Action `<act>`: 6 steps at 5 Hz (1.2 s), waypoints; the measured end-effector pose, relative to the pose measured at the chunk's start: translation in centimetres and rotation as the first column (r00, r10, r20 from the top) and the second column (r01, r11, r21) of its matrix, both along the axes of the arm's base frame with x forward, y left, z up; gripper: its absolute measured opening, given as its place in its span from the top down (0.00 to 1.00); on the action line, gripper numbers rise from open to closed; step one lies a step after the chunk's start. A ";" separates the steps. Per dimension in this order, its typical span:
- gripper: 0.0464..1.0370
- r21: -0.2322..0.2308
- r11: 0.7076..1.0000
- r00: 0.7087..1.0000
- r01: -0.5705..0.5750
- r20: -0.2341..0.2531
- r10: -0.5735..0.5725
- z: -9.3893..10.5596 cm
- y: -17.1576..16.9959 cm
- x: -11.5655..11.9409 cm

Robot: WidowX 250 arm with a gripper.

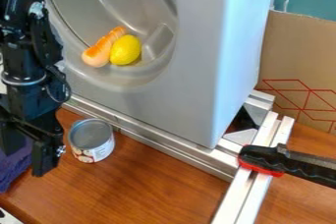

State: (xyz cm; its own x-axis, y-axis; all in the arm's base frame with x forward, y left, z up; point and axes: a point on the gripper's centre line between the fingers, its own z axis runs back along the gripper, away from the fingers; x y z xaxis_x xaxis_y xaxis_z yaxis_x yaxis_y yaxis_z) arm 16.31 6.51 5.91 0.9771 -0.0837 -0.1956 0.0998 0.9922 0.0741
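Hanging at far left, gripper, fingers spread, purple cloth seen behind the gap. Can upright on wood table, just right of the gripper, grey lid up, in front of metal rail. Above, in round recess of grey unit: orange-and-pale elongated item, tilted, then yellow lemon right beside it. Further right, black-and-red clamp over pale metal bars; cardboard behind.
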 end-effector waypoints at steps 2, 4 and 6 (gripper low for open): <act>0.04 0.012 1.000 1.000 0.013 -0.014 -0.013 -1.5 3.3 -0.4; 0.04 0.088 0.993 0.997 0.081 -0.021 -0.080 -3.6 7.6 0.3; 0.04 0.128 0.990 0.998 0.061 -0.019 -0.060 -5.2 11.2 1.8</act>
